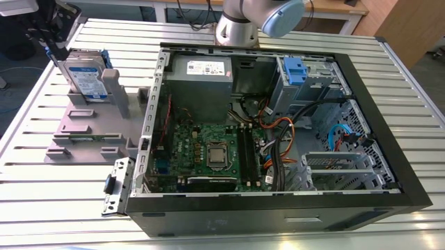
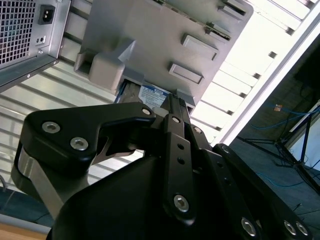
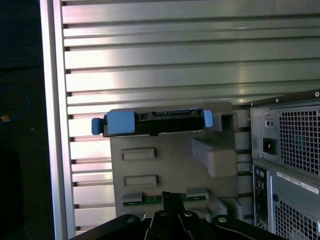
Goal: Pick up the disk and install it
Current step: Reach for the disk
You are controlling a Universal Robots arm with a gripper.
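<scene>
Disk (image 3: pixel 155 121) is standing on edge, ungripped. Nearest the wrist cameras, the gripper (image 3: pixel 169 196) is hovering with its jaws closed together on nothing. Under it, the grey plastic stand (image 1: pixel 90 130) is carrying the disk near the slatted table's (image 1: pixel 41 187) edge. Beyond, an open computer case (image 1: pixel 278 208) is lying on its side.

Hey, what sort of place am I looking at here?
Probably a robotics lab or test bench for computer assembly: a robot arm mounted on a slatted metal table, an open desktop computer case, and the disk parked upright in a grey stand.
</scene>
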